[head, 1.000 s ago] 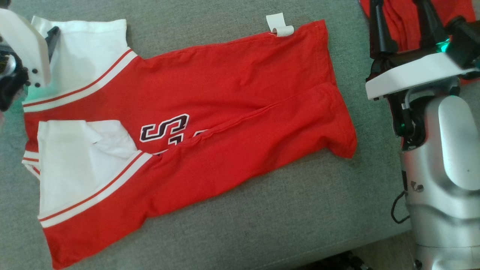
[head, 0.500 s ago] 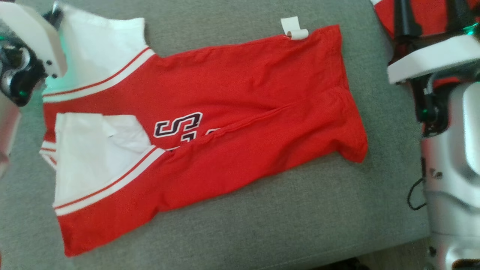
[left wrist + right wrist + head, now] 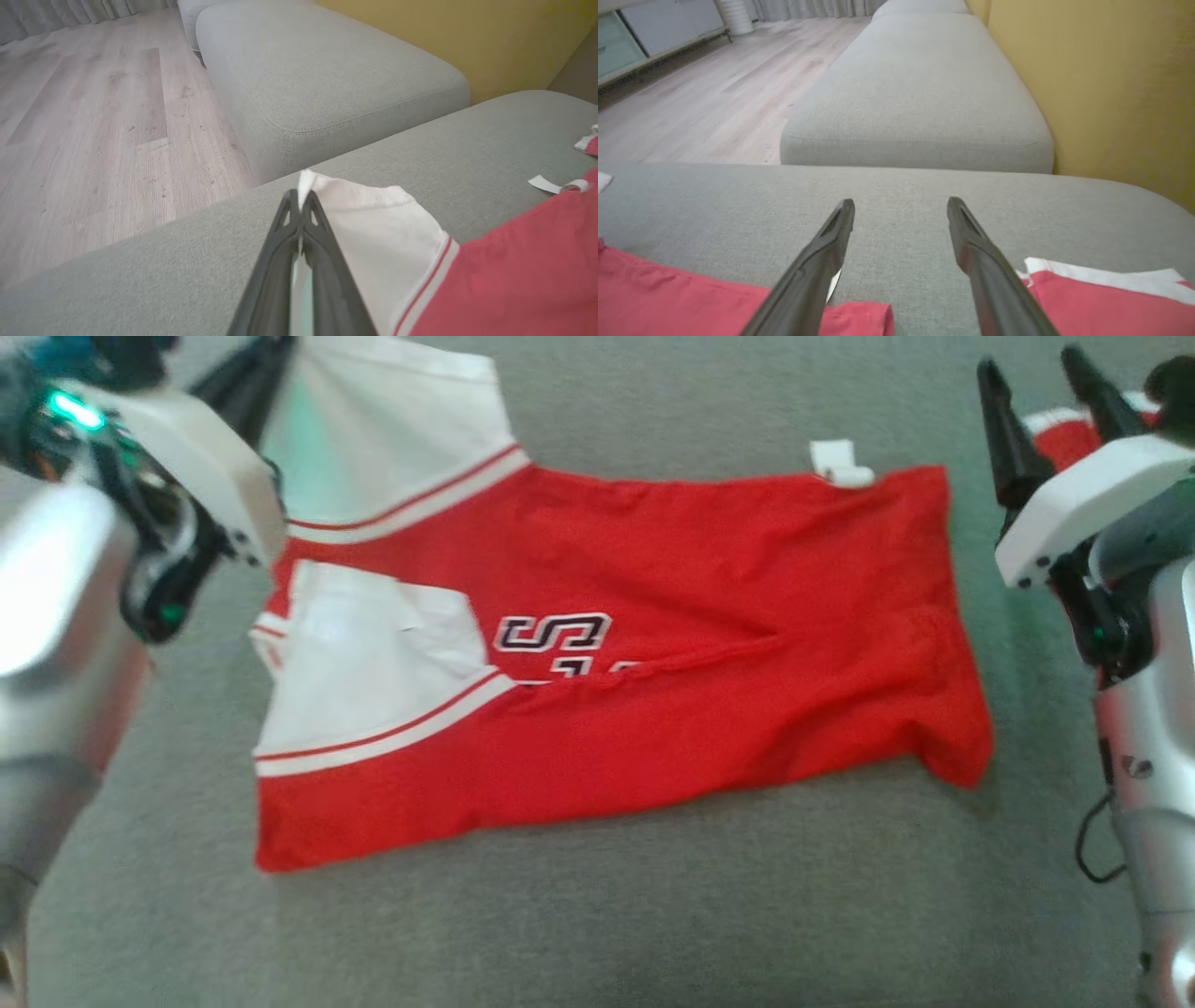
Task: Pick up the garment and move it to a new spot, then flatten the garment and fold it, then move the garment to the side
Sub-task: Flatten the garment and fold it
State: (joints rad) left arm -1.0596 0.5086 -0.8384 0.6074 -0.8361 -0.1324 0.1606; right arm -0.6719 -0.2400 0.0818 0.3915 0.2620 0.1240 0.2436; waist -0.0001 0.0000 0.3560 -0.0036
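Note:
The garment (image 3: 709,616) is a red shirt with white sleeves and dark lettering, lying folded lengthwise on the grey sofa cushion (image 3: 597,915). My left gripper (image 3: 275,350) is at the garment's far left corner, shut on the edge of the upper white sleeve (image 3: 383,228). In the left wrist view the left gripper (image 3: 299,193) has its two fingers pressed together with white cloth pinched between the tips. My right gripper (image 3: 1027,362) stands open just beyond the garment's right end. Nothing is between the right gripper (image 3: 901,205) fingers; red cloth (image 3: 668,289) lies below them.
A white tag (image 3: 840,462) sticks out at the garment's far right corner. Another red and white cloth (image 3: 1101,298) lies right of my right gripper. A second grey cushion (image 3: 920,93), wooden floor (image 3: 93,116) and a yellow wall (image 3: 1111,93) lie beyond.
My left gripper has gone from open to shut on the white sleeve's edge. The head camera has shifted, so the whole picture moved right. The right gripper stays open.

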